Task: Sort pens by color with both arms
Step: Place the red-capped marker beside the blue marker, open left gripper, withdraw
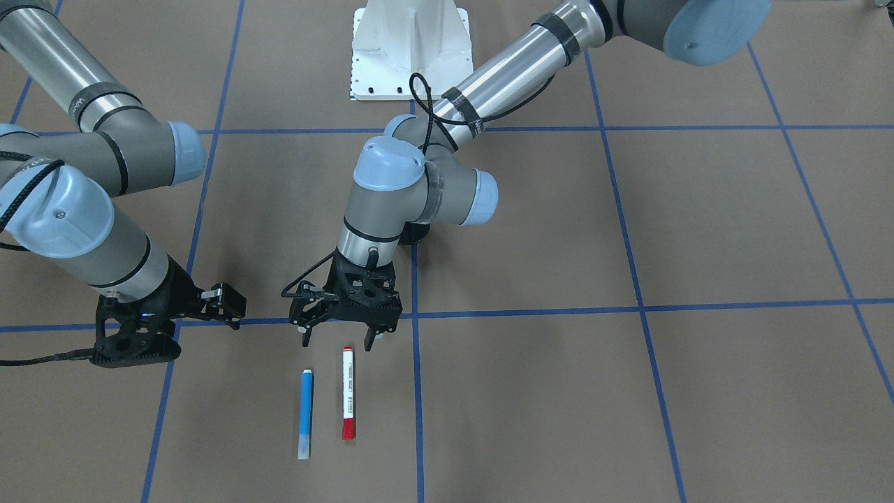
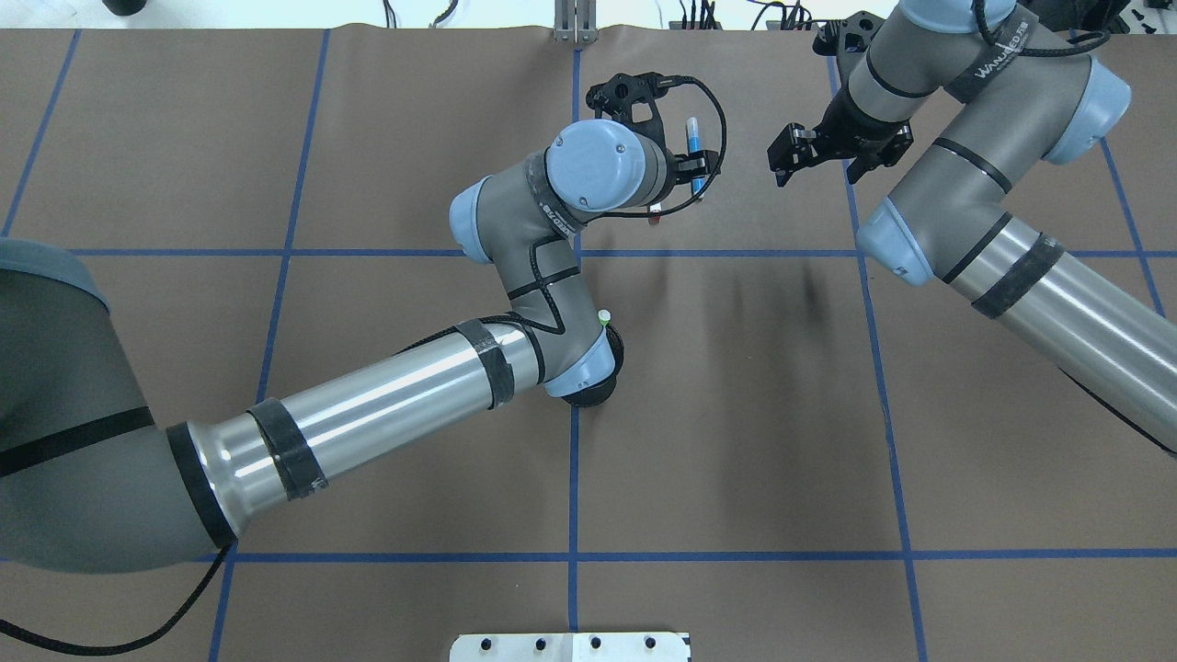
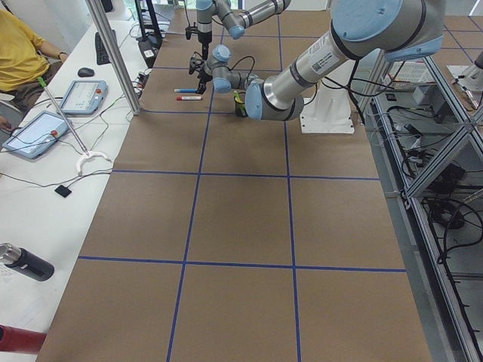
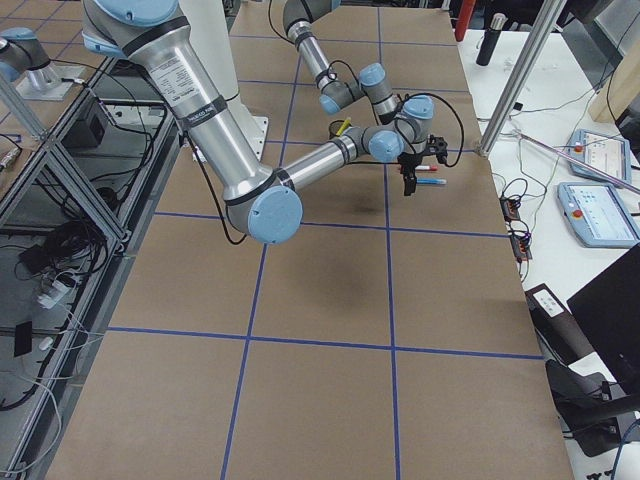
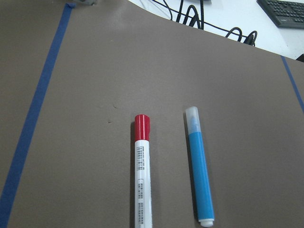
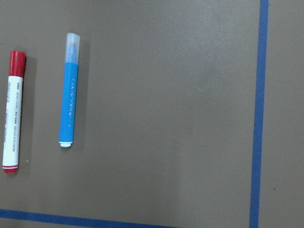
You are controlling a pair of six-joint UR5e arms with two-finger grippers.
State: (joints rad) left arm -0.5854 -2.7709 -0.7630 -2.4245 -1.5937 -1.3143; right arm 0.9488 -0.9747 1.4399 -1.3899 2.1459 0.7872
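Two pens lie side by side on the brown table: a blue pen (image 1: 306, 413) with a clear cap and a white-barrelled pen (image 1: 348, 392) with a red cap. Both also show in the left wrist view, the blue pen (image 5: 200, 175) to the right of the red-capped pen (image 5: 142, 171). My left gripper (image 1: 336, 341) hovers open and holds nothing, just on the robot's side of the pens' near ends. My right gripper (image 2: 825, 167) hangs off to the side beyond the blue pen (image 6: 69, 90), apparently open and holding nothing. A green pen tip (image 2: 604, 317) pokes out from under the left arm.
A black mesh cup (image 2: 588, 393) stands mostly hidden under the left arm's elbow. The white pedestal base (image 1: 408, 49) is at the robot's side. Beyond the table's far edge are a metal post (image 3: 113, 56), tablets (image 3: 79, 96), cables and a seated person (image 3: 19, 53).
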